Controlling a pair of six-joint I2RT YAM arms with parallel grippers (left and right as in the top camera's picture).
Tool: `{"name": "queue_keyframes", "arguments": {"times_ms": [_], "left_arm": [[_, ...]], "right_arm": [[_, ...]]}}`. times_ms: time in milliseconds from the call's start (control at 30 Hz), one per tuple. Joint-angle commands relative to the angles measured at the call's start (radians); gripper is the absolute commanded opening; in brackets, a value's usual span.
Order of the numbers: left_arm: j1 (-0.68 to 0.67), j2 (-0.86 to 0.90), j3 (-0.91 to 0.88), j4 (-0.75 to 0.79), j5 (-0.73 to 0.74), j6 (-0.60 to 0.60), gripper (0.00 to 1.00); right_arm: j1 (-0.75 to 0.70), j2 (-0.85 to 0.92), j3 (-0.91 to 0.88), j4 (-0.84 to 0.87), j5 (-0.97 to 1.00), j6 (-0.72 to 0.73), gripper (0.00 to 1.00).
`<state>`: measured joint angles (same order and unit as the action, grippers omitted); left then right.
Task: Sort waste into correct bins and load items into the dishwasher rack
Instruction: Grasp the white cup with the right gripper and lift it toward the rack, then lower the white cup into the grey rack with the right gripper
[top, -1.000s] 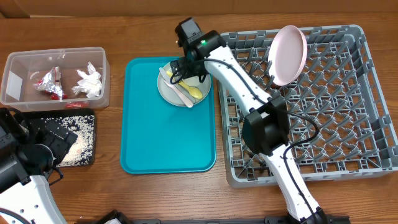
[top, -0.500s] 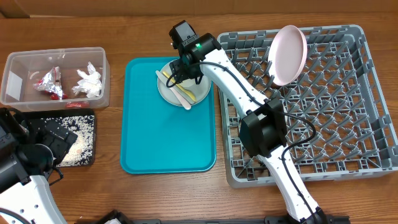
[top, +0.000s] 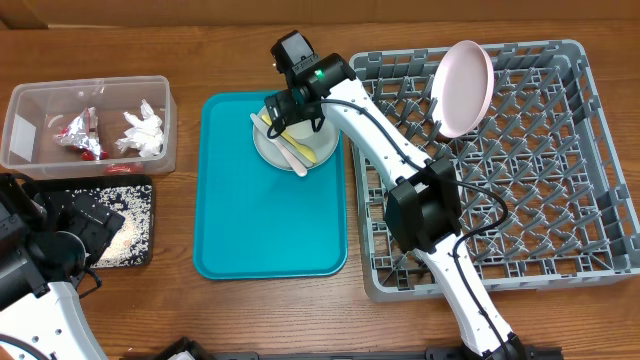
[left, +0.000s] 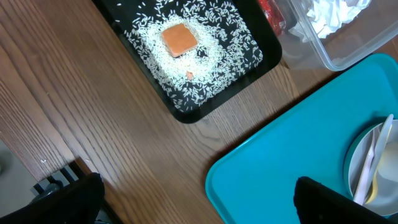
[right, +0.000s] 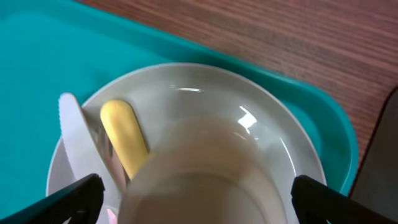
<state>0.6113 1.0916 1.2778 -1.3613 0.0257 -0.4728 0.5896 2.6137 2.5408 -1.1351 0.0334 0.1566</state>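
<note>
**A:** Two sets of jaws, both spread wide?

**B:** Yes. The right gripper (right: 198, 199) straddles the white cup (right: 211, 180) on the grey plate (right: 205, 106), beside the yellow spoon (right: 124, 137); whether it touches the cup, I can't tell. The left gripper (left: 199, 199) hangs empty near the black tray (left: 181, 116) of rice (left: 211, 81).

No text, label or number is legible in any view. The red-and-white packets (top: 80, 136), upper left, are too small to read.
</note>
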Motion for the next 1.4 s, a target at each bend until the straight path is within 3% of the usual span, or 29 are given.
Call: {"name": "queue_keyframes", "arguments": {"times_ms": [0, 200, 400, 500, 633, 767, 1133, 1367], "left_arm": [[0.007, 0.002, -0.004, 0.000, -0.010, -0.014, 1.00], [0.007, 0.002, -0.004, 0.000, -0.010, -0.014, 1.00], [0.007, 0.002, -0.004, 0.000, -0.010, -0.014, 1.00], [0.007, 0.002, -0.004, 0.000, -0.010, -0.014, 1.00], [0.007, 0.002, -0.004, 0.000, -0.010, -0.014, 1.00], [0.007, 0.002, -0.004, 0.000, -0.010, -0.014, 1.00], [0.007, 0.002, -0.004, 0.000, -0.010, -0.014, 1.00], [0.007, 0.002, -0.004, 0.000, -0.010, -0.014, 1.00]], "right_arm": [[-0.002, 0.000, 0.005, 0.017, 0.010, -0.001, 0.97], [-0.002, 0.000, 0.005, 0.012, 0.010, 0.000, 0.76], [-0.002, 0.000, 0.005, -0.007, 0.010, -0.001, 0.71], [-0.003, 0.000, 0.007, -0.013, 0.010, -0.001, 0.62], [-0.007, -0.001, 0.037, -0.031, 0.010, 0.000, 0.58], [-0.021, -0.005, 0.120, -0.082, 0.010, 0.000, 0.40], [-0.092, -0.161, 0.397, -0.240, 0.011, 0.004, 0.38], [-0.222, -0.319, 0.426, -0.323, 0.063, 0.065, 0.38]]}}
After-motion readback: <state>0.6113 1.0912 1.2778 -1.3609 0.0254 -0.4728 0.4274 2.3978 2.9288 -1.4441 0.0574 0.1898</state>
